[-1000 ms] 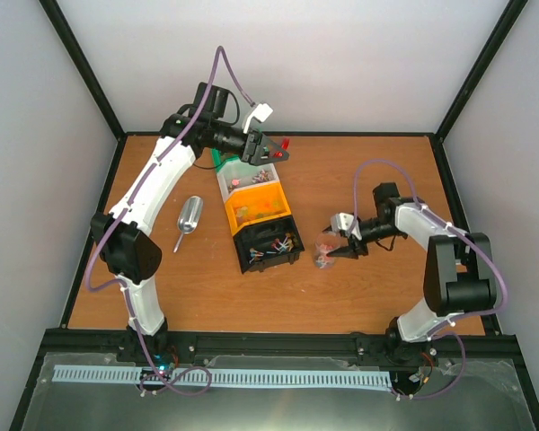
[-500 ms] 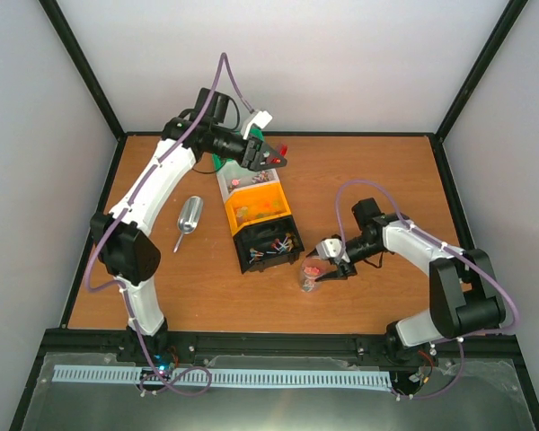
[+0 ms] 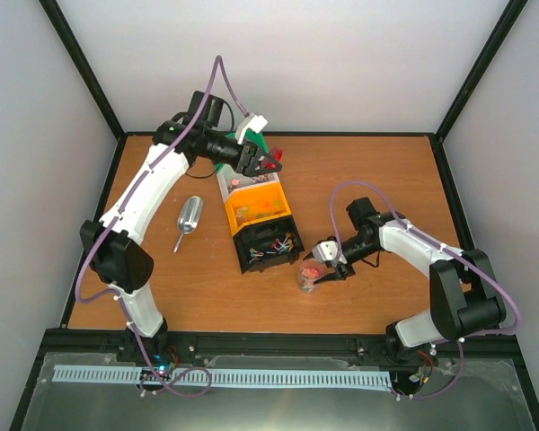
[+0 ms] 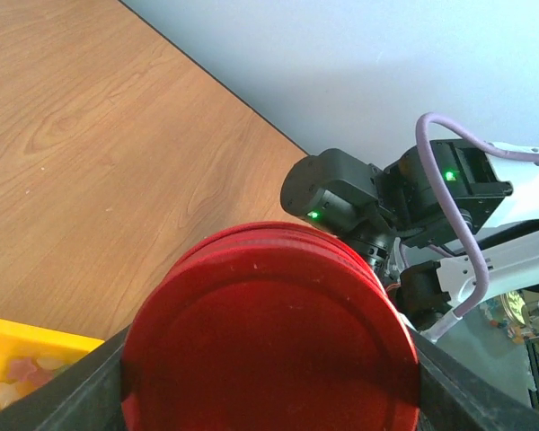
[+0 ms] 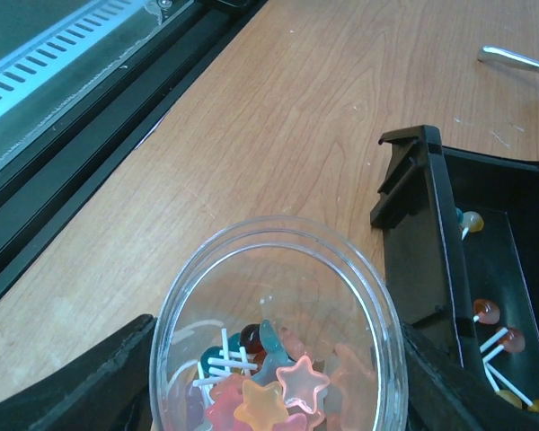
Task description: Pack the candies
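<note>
My right gripper is shut on a clear jar and holds it above the table just right of the black bin. Candies lie in the jar: star-shaped gummies and small lollipops in mixed colours. More lollipops lie in the black bin. My left gripper is shut on a round red lid and holds it above the white bin, second from the far end of the bin row. The lid hides the lower middle of the left wrist view.
An orange bin with candies sits between the white and black bins. A green bin is partly hidden behind my left gripper. A metal scoop lies left of the bins. The table's front rail is near the jar.
My right gripper has moved with the jar toward the front of the table and slightly left. My left gripper with the red lid has drawn slightly to the front and left.
</note>
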You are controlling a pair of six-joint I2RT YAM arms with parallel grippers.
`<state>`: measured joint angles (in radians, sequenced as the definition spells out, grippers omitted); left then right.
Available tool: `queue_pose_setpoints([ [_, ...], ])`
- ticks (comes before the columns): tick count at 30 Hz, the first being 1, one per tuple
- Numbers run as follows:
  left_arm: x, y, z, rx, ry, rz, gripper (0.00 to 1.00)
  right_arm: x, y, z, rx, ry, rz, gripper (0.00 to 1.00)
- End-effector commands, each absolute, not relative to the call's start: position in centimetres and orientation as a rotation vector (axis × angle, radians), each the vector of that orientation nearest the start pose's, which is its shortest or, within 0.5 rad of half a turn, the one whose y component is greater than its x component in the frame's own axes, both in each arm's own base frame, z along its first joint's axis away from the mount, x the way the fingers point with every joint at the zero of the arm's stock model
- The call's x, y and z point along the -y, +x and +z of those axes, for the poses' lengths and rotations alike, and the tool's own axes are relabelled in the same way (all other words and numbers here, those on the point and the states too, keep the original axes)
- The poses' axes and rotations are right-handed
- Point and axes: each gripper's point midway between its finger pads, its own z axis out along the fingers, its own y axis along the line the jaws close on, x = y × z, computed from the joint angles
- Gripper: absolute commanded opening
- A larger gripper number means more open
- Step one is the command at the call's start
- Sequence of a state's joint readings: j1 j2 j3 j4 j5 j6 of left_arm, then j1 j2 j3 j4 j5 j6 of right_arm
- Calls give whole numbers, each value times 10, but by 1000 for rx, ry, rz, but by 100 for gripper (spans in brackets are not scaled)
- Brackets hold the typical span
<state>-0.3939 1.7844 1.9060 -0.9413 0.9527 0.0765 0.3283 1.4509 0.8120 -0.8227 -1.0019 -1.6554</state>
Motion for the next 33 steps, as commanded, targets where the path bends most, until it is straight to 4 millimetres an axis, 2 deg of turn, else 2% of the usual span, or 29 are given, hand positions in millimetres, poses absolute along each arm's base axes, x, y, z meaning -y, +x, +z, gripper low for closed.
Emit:
queue_pose_setpoints([
  [1, 288, 338, 344, -2043, 988, -1263, 60, -226, 174, 116, -1172, -1972, 928, 58],
  [3, 288, 337, 345, -2039, 992, -1261, 60, -236, 170, 112, -1159, -2006, 924, 58],
  [11, 280, 330, 342, -2053, 992, -1240, 60, -266, 178, 112, -1123, -1999, 959, 59],
  [19, 263, 320, 336, -2076, 983, -1182, 60, -290, 200, 105, -1141, -1976, 962, 62],
  [23, 256, 312, 330, -2083, 1013, -1138, 60, -301, 191, 101, -1098, -2025, 971, 65],
  [27, 249, 302, 319, -2094, 1058, -1088, 60, -303, 188, 101, -1096, -2034, 966, 75],
  [33, 236, 282, 299, -2090, 1169, -992, 60, -301, 188, 107, -1102, -2034, 946, 97],
])
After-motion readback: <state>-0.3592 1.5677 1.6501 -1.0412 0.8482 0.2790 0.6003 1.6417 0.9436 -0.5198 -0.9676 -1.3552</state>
